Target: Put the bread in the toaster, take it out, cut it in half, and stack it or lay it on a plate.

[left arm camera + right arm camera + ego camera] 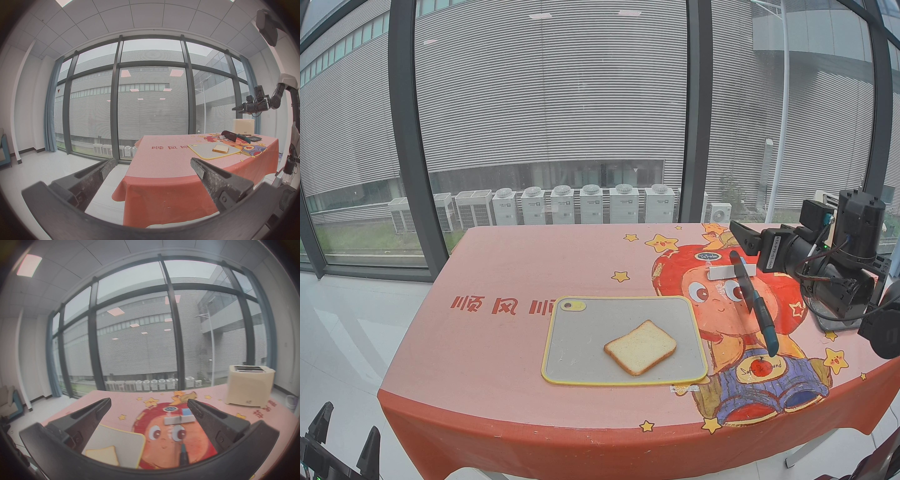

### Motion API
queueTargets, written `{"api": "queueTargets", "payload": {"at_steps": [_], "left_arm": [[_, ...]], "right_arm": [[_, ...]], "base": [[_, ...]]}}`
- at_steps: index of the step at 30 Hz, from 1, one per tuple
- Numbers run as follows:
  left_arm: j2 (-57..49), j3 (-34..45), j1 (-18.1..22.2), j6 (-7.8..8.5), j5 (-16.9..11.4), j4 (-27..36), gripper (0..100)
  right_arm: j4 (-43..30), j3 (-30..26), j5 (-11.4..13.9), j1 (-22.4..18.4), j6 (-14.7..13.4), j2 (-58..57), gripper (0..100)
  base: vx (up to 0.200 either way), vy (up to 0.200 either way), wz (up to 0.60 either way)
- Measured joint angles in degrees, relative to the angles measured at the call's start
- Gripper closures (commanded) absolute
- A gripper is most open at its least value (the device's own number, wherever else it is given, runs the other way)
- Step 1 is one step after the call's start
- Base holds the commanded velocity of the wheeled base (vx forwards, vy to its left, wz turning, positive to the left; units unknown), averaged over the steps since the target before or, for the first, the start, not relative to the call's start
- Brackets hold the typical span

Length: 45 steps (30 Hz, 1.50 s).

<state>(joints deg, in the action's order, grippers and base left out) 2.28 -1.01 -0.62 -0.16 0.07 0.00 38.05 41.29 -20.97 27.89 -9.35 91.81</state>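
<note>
One slice of bread [640, 347] lies flat on a grey cutting board [575, 350] with a yellow rim, near the table's front. A knife [756, 306] with a dark blade and teal handle rests on the cloth to the board's right. The cream toaster [250, 385] stands at the table's far right corner, slots up. My right gripper [150, 408] hovers open above the table's right side, over the knife, holding nothing. My left gripper [153, 168] hangs open and empty, low and off the table's left front corner, far from the bread [220, 148].
A small white and blue block [731, 272] lies beside the knife's tip. A dark flat object [254, 138] sits by the toaster [243, 126]. The pink tablecloth [506, 350] is bare left of the board. Tall windows stand behind the table.
</note>
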Motion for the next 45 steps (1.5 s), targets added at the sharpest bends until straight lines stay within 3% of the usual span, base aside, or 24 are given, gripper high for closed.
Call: {"api": "queueTargets", "payload": {"at_steps": [8, 14, 45], "left_arm": [[0.0, 0.0, 0.0, 0.0, 0.0, 0.0, 0], [0.0, 0.0, 0.0, 0.0, 0.0, 0.0, 0], [0.0, 0.0, 0.0, 0.0, 0.0, 0.0, 0]], "right_arm": [[-7.7, -1.3, -5.9, -0.1, 0.0, -0.6, 0], [-8.0, -1.8, -7.1, -0.4, -0.1, 0.9, 0], [-4.4, -3.7, -6.9, -3.2, -1.0, 14.2, 0]], "base": [[0.0, 0.0, 0.0], [0.0, 0.0, 0.0], [0.0, 0.0, 0.0]]}}
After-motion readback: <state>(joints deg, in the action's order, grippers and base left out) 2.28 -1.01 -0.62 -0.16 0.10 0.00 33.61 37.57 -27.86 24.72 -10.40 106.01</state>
